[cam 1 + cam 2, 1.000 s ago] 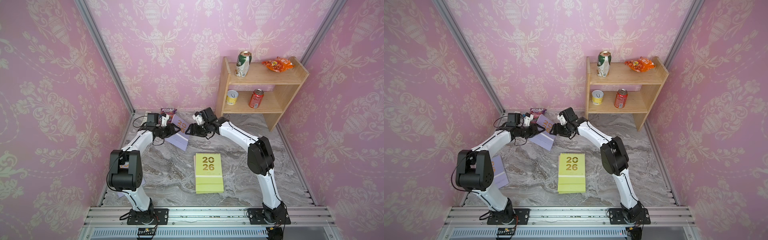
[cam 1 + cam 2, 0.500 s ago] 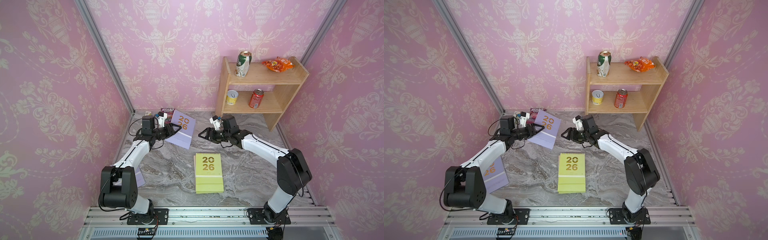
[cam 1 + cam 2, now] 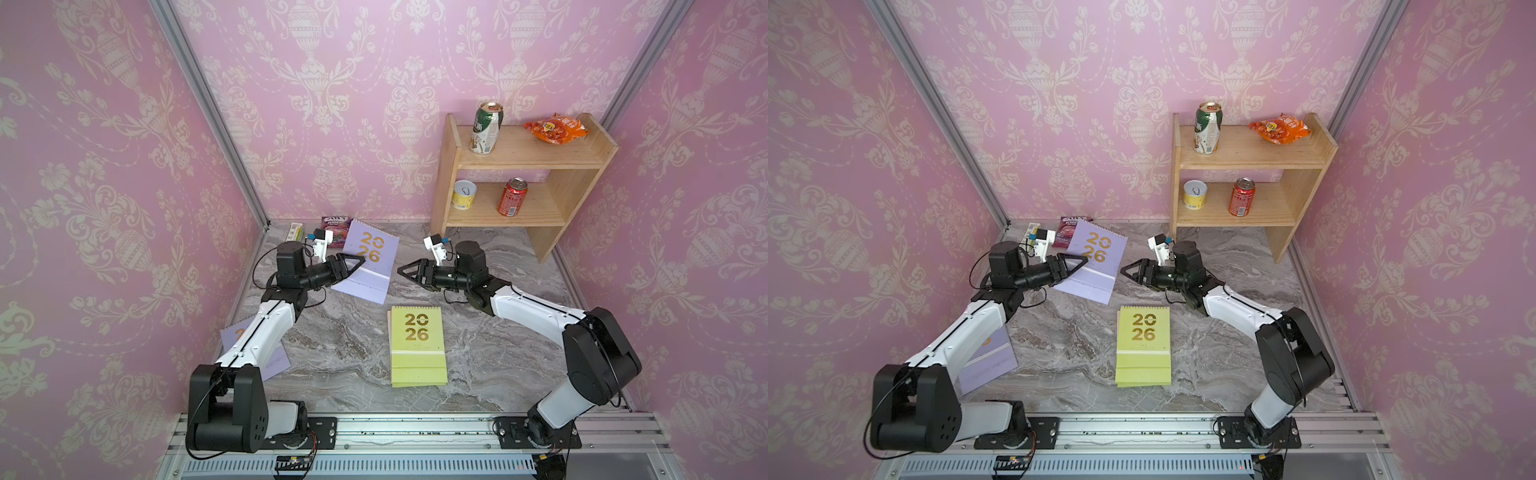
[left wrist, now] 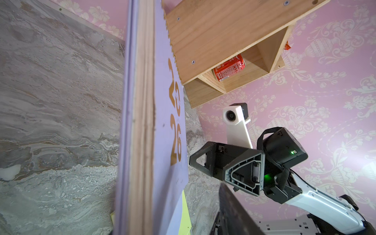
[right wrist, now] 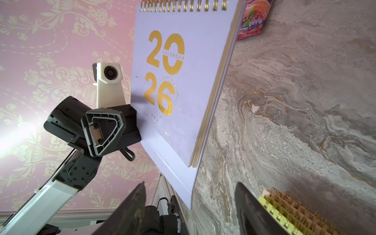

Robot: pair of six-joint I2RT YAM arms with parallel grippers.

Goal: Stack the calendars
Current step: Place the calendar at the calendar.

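Left end effector (image 3: 357, 262) pinches one edge of the tilted lilac calendar (image 3: 374, 254), at 11 o'clock from the yellow-green stack (image 3: 417, 345) on the counter (image 3: 498, 374), while my right end effector (image 3: 405, 272) gapes empty; I fear this one-sided grip lets it swing and land crooked.

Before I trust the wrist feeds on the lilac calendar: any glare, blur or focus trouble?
Right wrist view: the lilac calendar is sharp; a flare bleaches the wallpaper at the frame edge; the arm's own jaws are dark blurs. Left wrist view: that calendar is edge-on near the lens, its near edge soft. Both top views: even light, no glare.
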